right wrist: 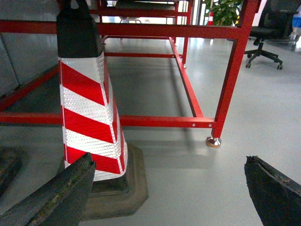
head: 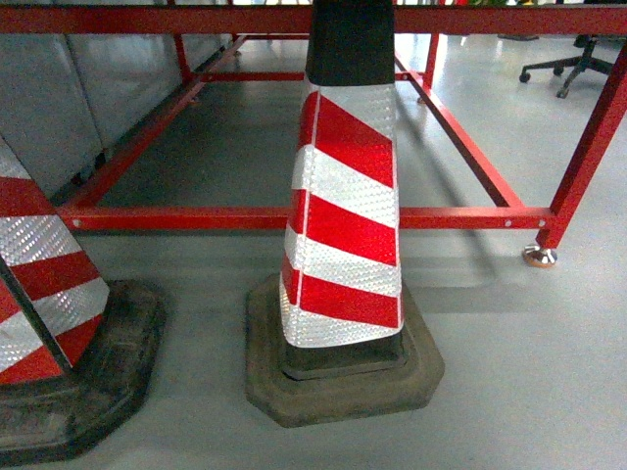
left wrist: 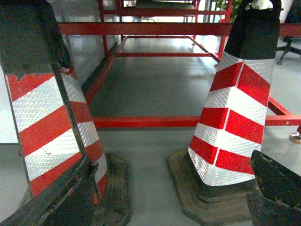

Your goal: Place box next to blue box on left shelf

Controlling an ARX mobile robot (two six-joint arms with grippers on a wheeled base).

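The box and the blue box are out of view in all three views. My left gripper (left wrist: 171,162) is open, its dark fingers (left wrist: 61,197) low at the frame's corners with the dark bases of two traffic cones and grey floor between them. My right gripper (right wrist: 170,162) is open too, with part of a cone's base and grey floor between its fingers (right wrist: 273,193). Neither gripper appears in the head view. A red metal rack frame (head: 196,217) stands ahead, with its low rails just above the floor. I cannot tell whether it is the left shelf.
A red-and-white striped traffic cone (head: 343,225) on a dark rubber base stands right in front, and another cone (head: 39,284) is at the left. Both show in the left wrist view (left wrist: 47,117) (left wrist: 235,108). The rack's foot (head: 539,257) and an office chair (head: 573,64) are on the right.
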